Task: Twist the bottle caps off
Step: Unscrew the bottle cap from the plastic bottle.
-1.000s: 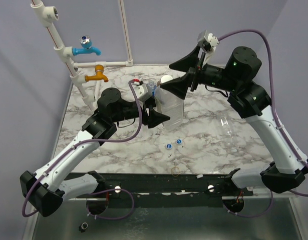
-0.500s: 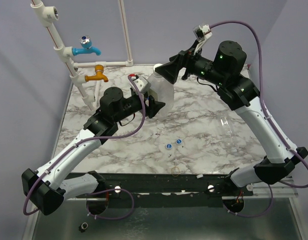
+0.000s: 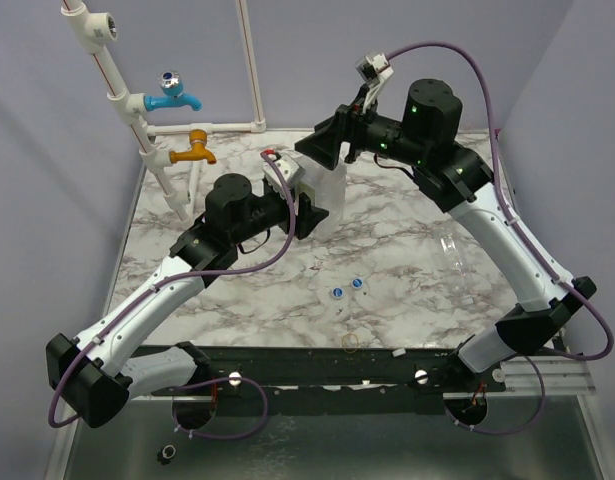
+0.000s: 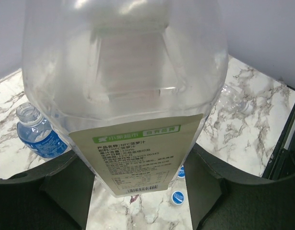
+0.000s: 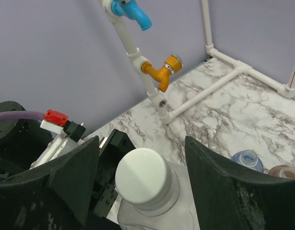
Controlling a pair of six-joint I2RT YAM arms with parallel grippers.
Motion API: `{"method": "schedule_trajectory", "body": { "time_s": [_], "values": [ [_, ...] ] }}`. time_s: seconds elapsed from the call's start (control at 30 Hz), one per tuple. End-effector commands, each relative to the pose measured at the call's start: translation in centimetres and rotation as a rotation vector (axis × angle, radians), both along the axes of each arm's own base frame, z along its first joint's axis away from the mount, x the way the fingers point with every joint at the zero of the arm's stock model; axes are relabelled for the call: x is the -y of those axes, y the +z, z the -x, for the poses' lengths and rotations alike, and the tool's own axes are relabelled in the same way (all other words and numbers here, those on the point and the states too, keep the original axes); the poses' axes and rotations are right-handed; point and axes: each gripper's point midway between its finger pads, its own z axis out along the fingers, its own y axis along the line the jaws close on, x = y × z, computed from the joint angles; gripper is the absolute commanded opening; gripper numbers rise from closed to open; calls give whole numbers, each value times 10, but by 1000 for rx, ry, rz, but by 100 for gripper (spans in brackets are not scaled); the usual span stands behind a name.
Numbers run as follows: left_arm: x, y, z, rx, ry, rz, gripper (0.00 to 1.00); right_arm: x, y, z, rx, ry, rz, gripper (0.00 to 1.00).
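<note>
My left gripper (image 4: 137, 189) is shut on the lower body of the large squarish clear bottle (image 4: 123, 86), which carries a white label; it holds it off the table (image 3: 407, 230). That bottle (image 3: 325, 192) sits at the table's back centre. Its white cap (image 5: 142, 175) is still on the neck. My right gripper (image 5: 142, 158) is open and straddles this cap, with a gap on each side between cap and fingers (image 5: 65, 187). From above, the right gripper (image 3: 322, 150) hides the cap. Two loose blue-and-white caps (image 3: 347, 288) lie on the table.
A blue-labelled bottle (image 4: 37, 136) stands uncapped just behind the held one, beside an amber bottle (image 5: 284, 171). A clear bottle (image 3: 455, 255) lies at the right. A yellowish ring (image 3: 351, 341) lies near the front edge. Blue (image 3: 172, 95) and orange (image 3: 194, 150) taps hang on the white pipe frame at back left.
My left gripper has carried the big bottle a little back and left. My right gripper has swung left over the cap, and its jaws have narrowed around it.
</note>
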Motion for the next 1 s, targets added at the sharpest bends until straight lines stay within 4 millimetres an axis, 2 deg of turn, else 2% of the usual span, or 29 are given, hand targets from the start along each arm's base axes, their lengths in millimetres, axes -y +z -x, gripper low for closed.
{"method": "schedule_trajectory", "body": {
  "time_s": [0.0, 0.13, 0.3, 0.4, 0.5, 0.6, 0.7, 0.73, 0.8, 0.97],
  "values": [
    [1, 10, 2, -8, -8, 23, 0, 0, -4, 5, 25, 7, 26, 69],
    [4, 12, 4, -17, -20, 34, 0, 7, -7, 0, 40, -38, 44, 51],
    [5, 17, 5, -22, -28, 49, 0, 12, -10, -1, 65, -55, 76, 43],
    [7, 19, 8, -30, -42, 59, 0, 16, -8, -1, 88, -69, 81, 29],
    [11, 20, 14, -39, -85, 66, 0, 18, 0, 6, 122, -46, 77, 21],
    [18, 21, 33, -48, -193, 75, 0, 14, 14, 41, 191, 120, 54, 20],
    [27, 25, 68, -62, -393, 91, 0, 15, 30, 93, 261, 349, 5, 20],
    [29, 27, 82, -69, -464, 98, 0, 17, 34, 105, 270, 397, -4, 19],
    [30, 27, 96, -88, -540, 106, 0, 22, 41, 125, 282, 480, -15, 18],
    [26, 14, 90, -71, -501, 67, 0, 31, 51, 153, 299, 585, -39, 14]
  ]
}}
